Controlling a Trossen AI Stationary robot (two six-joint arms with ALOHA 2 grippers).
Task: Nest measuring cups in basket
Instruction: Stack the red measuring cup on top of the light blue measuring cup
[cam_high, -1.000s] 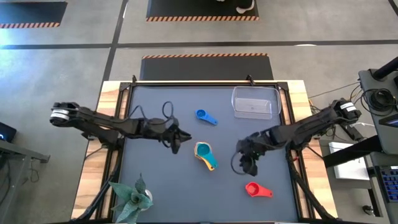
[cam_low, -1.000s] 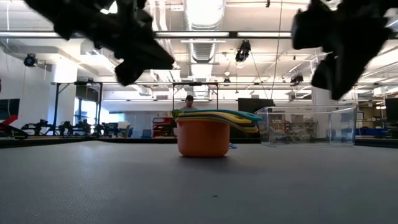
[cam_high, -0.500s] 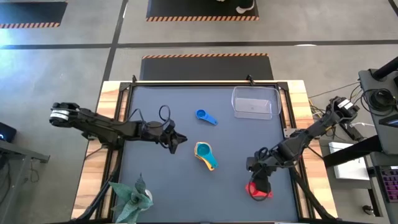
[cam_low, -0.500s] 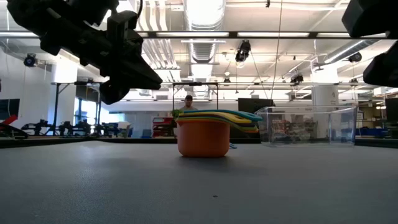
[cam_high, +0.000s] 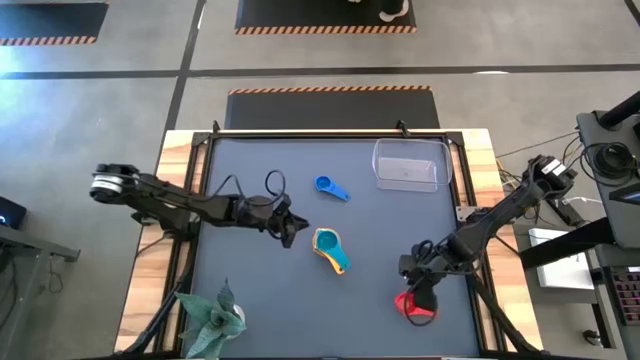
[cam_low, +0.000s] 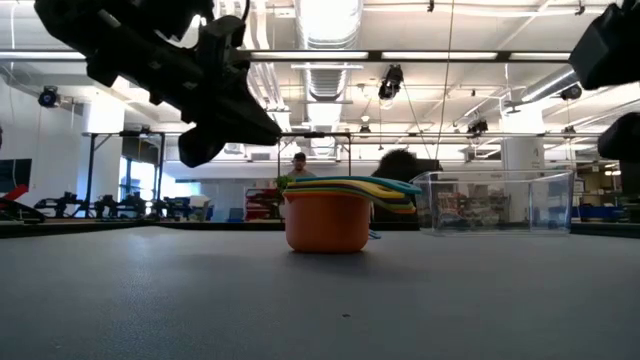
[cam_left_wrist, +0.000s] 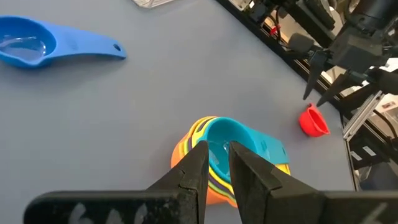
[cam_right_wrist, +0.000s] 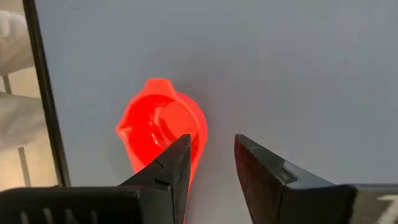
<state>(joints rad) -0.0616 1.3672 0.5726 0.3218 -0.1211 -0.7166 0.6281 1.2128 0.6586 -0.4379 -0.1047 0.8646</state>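
Note:
A nested stack of measuring cups (cam_high: 330, 249), teal on top and orange outermost (cam_low: 327, 222), stands on its base at the table's middle. A blue cup (cam_high: 330, 187) lies alone farther back. The red cup (cam_high: 419, 308) sits near the right front corner. The clear basket (cam_high: 407, 165) stands at the far right. My left gripper (cam_high: 291, 232) hovers just left of the stack (cam_left_wrist: 231, 155), fingers a narrow gap apart. My right gripper (cam_high: 416, 291) hangs open over the red cup (cam_right_wrist: 160, 127), clear of it in the left wrist view (cam_left_wrist: 314, 120).
A green paper-like plant (cam_high: 212, 315) stands at the near left corner. Dark rails (cam_high: 193, 240) run along the table's left and right sides. Bare grey mat (cam_high: 250, 290) lies between plant, stack and red cup. A person (cam_low: 298, 162) shows far off in the room.
My right gripper has swung from the table's middle toward the near right corner and come down over the red cup, then held there. My left gripper drew back a little toward the left edge and returned beside the stack. No cup has moved.

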